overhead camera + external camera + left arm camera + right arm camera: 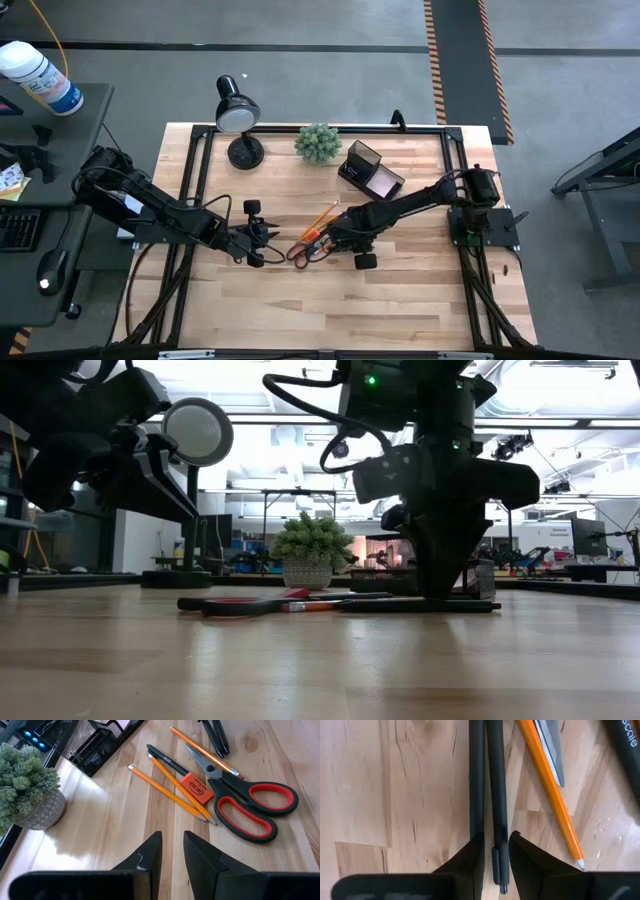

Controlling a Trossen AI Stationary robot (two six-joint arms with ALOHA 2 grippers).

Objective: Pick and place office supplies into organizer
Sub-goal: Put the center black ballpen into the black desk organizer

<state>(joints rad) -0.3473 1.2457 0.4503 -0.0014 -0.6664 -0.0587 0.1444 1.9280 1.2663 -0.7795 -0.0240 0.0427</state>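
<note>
At the table's middle, the right gripper [494, 851] points straight down, narrowly straddling a dark pen [497, 795]

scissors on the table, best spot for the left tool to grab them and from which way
Probably the crossing just ahead of the handles on the scissors, approached from straight above. They lie flat with blades shut, so that narrow neck fits between the fingers of the left tool; the wide handle loops would not. One pencil lies alongside the blades.

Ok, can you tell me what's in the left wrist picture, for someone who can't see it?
The left tool hovers slightly open above a wooden table, facing red-handled scissors, three orange pencils, an orange eraser and a black pen. A green plant sits to one side, beside a black mesh organizer.
</note>
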